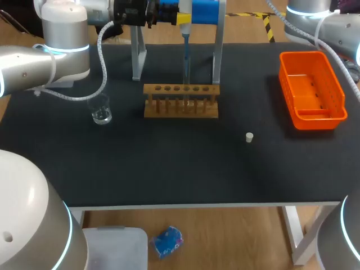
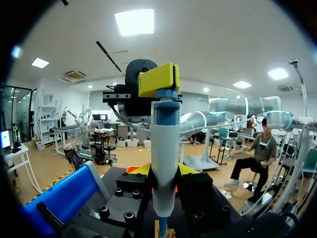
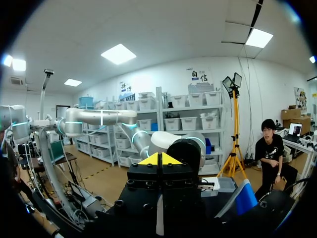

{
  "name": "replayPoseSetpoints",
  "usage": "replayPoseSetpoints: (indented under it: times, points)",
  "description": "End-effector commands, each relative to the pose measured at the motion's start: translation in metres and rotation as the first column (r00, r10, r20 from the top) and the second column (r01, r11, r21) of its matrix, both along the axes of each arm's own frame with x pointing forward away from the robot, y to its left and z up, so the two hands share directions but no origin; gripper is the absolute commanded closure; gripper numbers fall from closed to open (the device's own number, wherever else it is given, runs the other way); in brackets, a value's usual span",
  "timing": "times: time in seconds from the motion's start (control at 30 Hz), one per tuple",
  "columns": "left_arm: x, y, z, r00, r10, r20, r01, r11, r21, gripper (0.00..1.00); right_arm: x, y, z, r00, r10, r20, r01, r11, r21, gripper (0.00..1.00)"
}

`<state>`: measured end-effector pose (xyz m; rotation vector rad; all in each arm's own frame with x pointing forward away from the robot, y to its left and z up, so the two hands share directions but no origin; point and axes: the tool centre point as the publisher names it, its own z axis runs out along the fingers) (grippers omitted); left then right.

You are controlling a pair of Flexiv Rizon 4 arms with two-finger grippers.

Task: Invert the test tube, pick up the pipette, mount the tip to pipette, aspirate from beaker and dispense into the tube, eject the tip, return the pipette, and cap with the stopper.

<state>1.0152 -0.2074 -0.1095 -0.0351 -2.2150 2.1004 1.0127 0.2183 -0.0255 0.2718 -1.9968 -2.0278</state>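
Hanging upright above the wooden test tube rack (image 1: 180, 101), the pipette (image 2: 163, 144) is clamped between the yellow-tipped fingers of the left gripper (image 2: 164, 171). It has a smooth white barrel, a blue collar and a blue top. In the head view its thin blue tip reaches down into a clear test tube standing in the rack. Where the tip ends is too fine to make out, and the blue upper body is cut off at the view's upper edge. The right gripper (image 3: 159, 159) has its yellow tips pressed together with nothing between them. On the matte black tabletop (image 1: 169, 169) a small clear glass beaker (image 1: 102, 112) stands near the rack's left end, a tiny white stopper (image 1: 249, 137) sits alone, and a rectangular orange plastic bin (image 1: 312, 93) lies well apart at the right. Two grey metal stand legs (image 1: 136, 56) rise behind the rack.
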Motion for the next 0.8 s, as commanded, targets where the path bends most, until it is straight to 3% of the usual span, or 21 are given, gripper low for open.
replayPoseSetpoints:
  times: [0.03, 0.8]
  points:
    - [0.000, -0.001, 0.005, 1.000, 0.003, 0.001, -0.003, 1.000, 0.000, 1.00, -0.001, 0.001, -0.004, 1.000, -0.002, 0.002, 0.002, 1.000, 0.000, 1.00]
    - [0.000, -0.001, 0.005, 1.000, 0.003, 0.001, -0.003, 1.000, 0.000, 1.00, 0.007, 0.002, 0.028, 0.997, -0.003, 0.078, 0.003, 1.000, -0.005, 1.00]
